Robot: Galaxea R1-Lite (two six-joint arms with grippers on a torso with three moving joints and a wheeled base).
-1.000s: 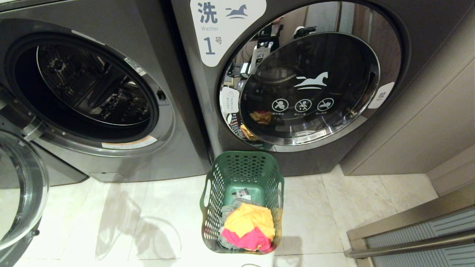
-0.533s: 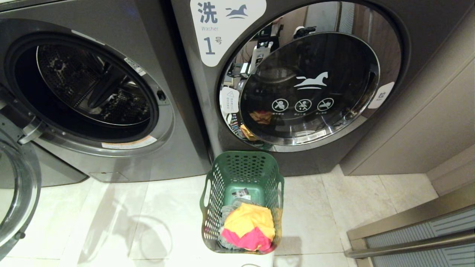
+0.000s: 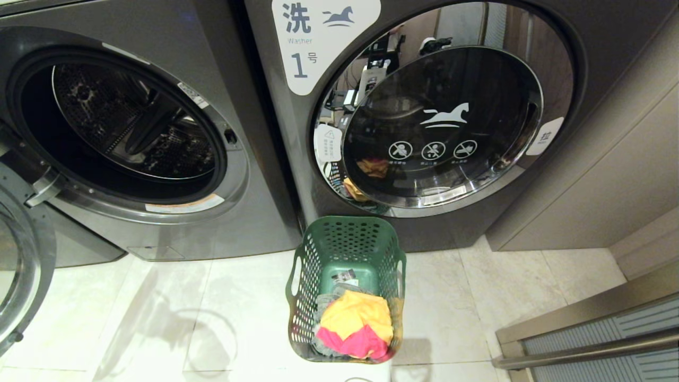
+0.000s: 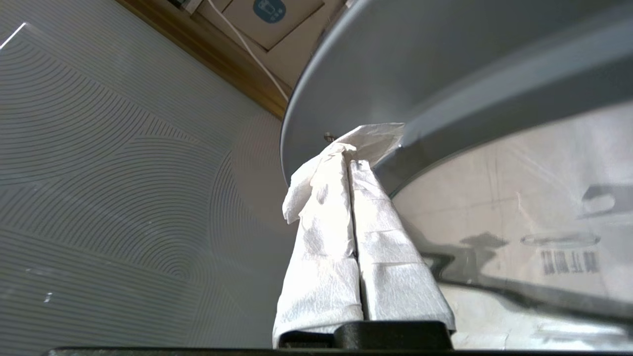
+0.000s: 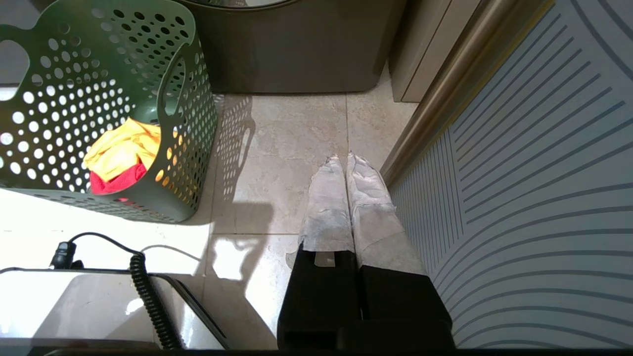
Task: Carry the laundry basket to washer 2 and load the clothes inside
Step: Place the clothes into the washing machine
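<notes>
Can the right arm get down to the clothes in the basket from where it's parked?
Probably yes. The right tool hangs shut over bare floor beside the laundry basket, whose top is open above the clothes; nothing stands between them.

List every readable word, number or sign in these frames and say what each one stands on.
"洗", "Washer", "1号" and a horse logo: white label on the dark grey right-hand washer.
White horse logo and three round prohibition signs: its round chrome-rimmed glass door.
"拉": small white tag at the door's right edge.
Too small or blurred to read: warning sticker on that door; rim stickers on the open left-hand washer; mirrored print in the left wrist view.
</notes>
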